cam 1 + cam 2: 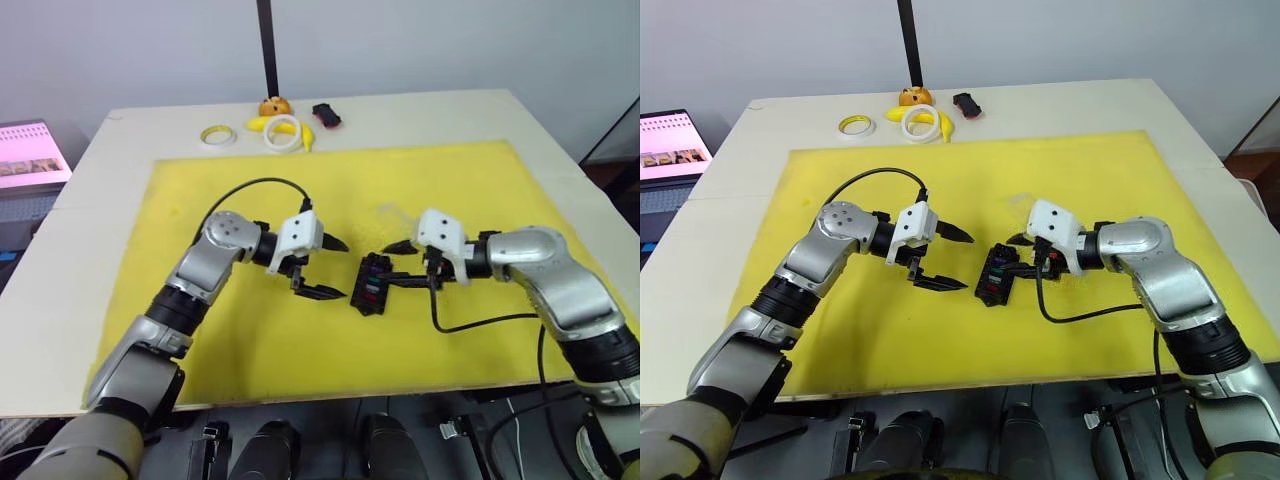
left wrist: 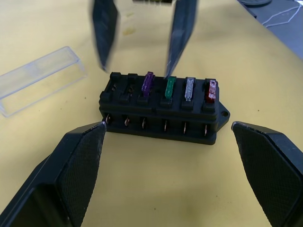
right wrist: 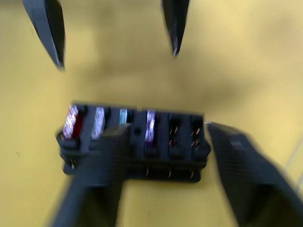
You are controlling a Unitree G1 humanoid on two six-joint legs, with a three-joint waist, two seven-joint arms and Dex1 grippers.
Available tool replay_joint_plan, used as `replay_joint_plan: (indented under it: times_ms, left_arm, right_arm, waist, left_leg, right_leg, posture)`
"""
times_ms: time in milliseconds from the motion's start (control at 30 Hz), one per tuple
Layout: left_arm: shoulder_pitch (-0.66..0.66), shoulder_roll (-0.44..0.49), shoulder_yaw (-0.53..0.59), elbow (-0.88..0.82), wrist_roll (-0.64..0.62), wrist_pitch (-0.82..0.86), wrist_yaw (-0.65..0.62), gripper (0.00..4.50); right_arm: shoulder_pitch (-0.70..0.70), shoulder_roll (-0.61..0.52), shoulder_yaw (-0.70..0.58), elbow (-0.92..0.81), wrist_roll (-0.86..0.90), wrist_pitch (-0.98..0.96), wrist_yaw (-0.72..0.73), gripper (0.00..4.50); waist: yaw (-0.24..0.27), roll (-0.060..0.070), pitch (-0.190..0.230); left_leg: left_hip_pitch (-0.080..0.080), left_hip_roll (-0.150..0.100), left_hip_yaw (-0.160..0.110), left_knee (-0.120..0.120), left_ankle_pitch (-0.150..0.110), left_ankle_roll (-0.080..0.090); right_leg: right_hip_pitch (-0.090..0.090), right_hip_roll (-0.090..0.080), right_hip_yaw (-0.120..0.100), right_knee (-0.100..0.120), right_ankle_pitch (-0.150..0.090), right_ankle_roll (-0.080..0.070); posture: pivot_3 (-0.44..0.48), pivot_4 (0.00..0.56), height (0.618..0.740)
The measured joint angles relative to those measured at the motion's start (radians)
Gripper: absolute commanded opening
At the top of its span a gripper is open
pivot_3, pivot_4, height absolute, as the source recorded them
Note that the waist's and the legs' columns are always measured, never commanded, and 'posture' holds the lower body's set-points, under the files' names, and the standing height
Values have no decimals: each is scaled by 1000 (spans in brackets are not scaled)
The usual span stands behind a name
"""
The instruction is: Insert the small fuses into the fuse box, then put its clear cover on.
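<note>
The black fuse box (image 1: 373, 286) lies mid-mat on the yellow mat, between my two grippers. In the left wrist view, purple (image 2: 148, 84), green (image 2: 169, 87), grey (image 2: 190, 89) and red (image 2: 211, 91) small fuses stand in its slots; two slots at the purple end hold none. My left gripper (image 1: 334, 268) is open, just left of the box and pointing at it. On the box's right, my right gripper (image 1: 399, 265) is open, its lower finger (image 3: 97, 175) above the box. The clear cover (image 2: 40, 78) lies flat on the mat just behind the box.
At the table's far edge sit two tape rings (image 1: 217, 134), a banana (image 1: 262, 124), an orange toy (image 1: 274, 105) and a black-and-red object (image 1: 326, 115), by a black pole (image 1: 267, 45). A laptop (image 1: 30, 152) stands off the table's left side.
</note>
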Motion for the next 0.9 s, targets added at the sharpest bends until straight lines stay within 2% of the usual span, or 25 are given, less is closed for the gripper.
replay_joint_plan:
  times_ms: [200,300,467,500,900]
  left_arm:
    - [-1,-6,13,0,0,0,0,4500]
    - [-2,-15,13,0,0,1,-1,4500]
    - [-2,-17,14,-1,0,3,-4,4500]
    - [-2,-17,14,-1,0,3,-5,4500]
    - [-5,-22,14,0,0,3,-8,4500]
  right_arm:
    - [28,35,-62,-15,48,18,-40,3456]
    - [65,116,-101,-27,83,40,-108,2584]
    - [156,181,-102,-51,97,50,-179,186]
    - [167,186,-101,-53,97,52,-190,85]
    - [203,156,-48,-97,36,59,-251,85]
  waist:
    - [0,0,0]
    - [-1,0,0]
    - [0,0,0]
    - [0,0,0]
    - [0,0,0]
  left_leg:
    - [0,0,0,0,0,0]
    - [0,0,0,0,0,0]
    - [0,0,0,1,0,0]
    - [0,0,0,1,0,0]
    - [1,0,0,0,0,0]
  right_leg:
    - [0,0,0,0,0,0]
    - [0,0,0,1,0,0]
    - [0,-1,0,1,0,0]
    - [0,0,0,1,0,0]
    - [1,0,0,1,0,0]
  posture:
    - [0,150,740]
    - [0,150,740]
    - [0,150,740]
    - [0,150,740]
    - [0,150,740]
